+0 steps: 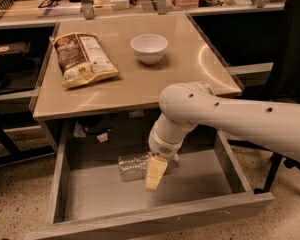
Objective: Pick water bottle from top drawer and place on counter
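Note:
The water bottle (131,166) lies on its side on the flat grey bottom of the open top drawer (200,181), near the middle. It is clear and crinkled, and its middle is hidden behind my gripper. My gripper (156,172) hangs from the white arm down into the drawer, right at the bottle's middle and in front of it. The beige counter (140,84) is above the drawer.
A chip bag (83,59) and a white bowl (149,48) sit on the counter. The drawer's side walls and front panel (155,221) enclose the bottle. A cluttered light-wood bench (55,6) runs behind. A dark chair (292,59) stands at right.

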Motion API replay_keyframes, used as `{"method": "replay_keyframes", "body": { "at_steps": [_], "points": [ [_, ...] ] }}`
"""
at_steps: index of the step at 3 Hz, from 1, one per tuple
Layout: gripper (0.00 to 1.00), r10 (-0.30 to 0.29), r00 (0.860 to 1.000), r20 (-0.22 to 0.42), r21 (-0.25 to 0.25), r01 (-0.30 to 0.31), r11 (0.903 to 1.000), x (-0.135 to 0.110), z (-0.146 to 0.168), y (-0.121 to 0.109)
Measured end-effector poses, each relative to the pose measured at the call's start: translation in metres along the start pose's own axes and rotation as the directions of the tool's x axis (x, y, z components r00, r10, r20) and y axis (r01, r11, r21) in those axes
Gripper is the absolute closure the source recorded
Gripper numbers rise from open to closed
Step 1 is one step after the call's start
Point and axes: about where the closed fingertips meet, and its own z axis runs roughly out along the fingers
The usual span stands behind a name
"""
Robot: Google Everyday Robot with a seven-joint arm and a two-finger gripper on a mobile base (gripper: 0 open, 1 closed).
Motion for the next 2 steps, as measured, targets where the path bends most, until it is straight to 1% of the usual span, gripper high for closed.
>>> {"method": "replay_keyframes", "body": {
  "at_steps": [2],
  "points": [
    [0.00,-0.010,1.000,-0.011,-0.012,0.010,0.9999,0.001,0.025,-0.013]
  ]
}}
